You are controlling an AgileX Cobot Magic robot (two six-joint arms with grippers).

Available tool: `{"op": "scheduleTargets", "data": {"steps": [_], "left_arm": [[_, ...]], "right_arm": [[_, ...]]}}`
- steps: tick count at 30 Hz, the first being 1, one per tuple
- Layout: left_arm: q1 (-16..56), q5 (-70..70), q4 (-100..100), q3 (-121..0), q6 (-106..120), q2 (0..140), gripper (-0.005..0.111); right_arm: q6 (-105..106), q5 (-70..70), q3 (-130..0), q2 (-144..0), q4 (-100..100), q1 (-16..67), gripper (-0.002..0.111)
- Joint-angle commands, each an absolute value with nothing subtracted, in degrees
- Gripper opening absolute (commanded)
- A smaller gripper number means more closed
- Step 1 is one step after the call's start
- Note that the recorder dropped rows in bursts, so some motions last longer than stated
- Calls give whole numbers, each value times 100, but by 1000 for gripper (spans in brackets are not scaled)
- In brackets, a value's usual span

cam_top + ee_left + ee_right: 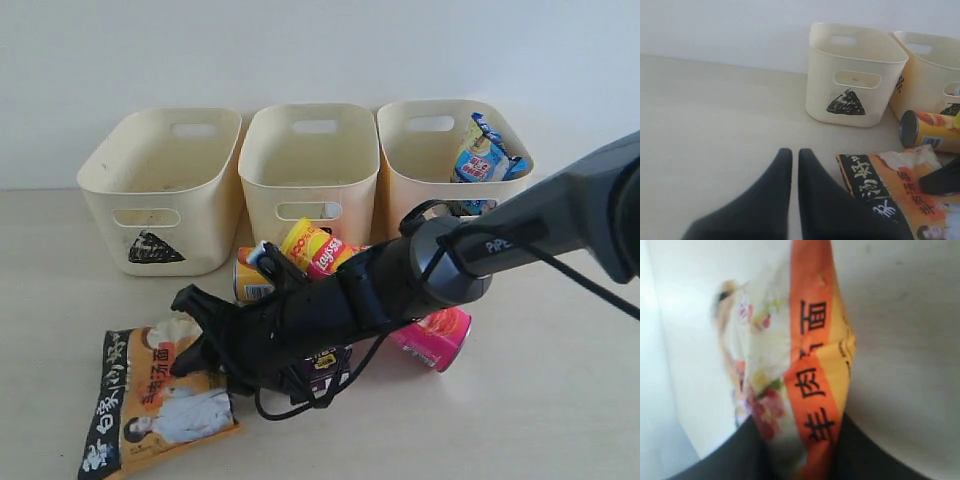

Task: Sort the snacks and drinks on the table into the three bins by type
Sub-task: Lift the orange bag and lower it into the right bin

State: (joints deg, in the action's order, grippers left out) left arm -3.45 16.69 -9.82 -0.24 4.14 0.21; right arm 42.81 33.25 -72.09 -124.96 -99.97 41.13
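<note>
The orange-black bag (150, 410) lies flat at the front left of the table. My right gripper (195, 335) has reached across the middle to the bag's near end. In the right wrist view its jaws (800, 425) are closing on the bag (805, 365), which bulges between them. My left gripper (795, 152) hovers shut and empty over bare table beside the bag (900, 190). The yellow-orange-red tube (312, 250) lies in front of the middle bin (310, 170). The pink tube (435, 338) and the dark purple carton (325, 362) lie partly hidden under my right arm. The blue-white bag (482, 155) stands in the right bin (440, 150).
The triangle bin (160, 190) stands at the back left, also seen in the left wrist view (850, 75). A wall runs behind the bins. The left arm is out of the exterior view.
</note>
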Motion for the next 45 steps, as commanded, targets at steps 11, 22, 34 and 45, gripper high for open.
{"op": "scheduleTargets", "data": {"steps": [11,22,34,45], "left_arm": [[-367,1627,-959,0,440,0,4],[-367,1627,-959,0,440,0,4],[-367,1627,-959,0,440,0,4],[-367,1627,-959,0,440,0,4]], "right_arm": [[4495,3635,-7211,-11522,-9995,4107,0],[4576,3811,-7211,-10806,-9995,3723,0],[4537,4188,-7211,-9973,-9790,2147,0],[4562,4288,-7211,-9795,-9577,436,0]]}}
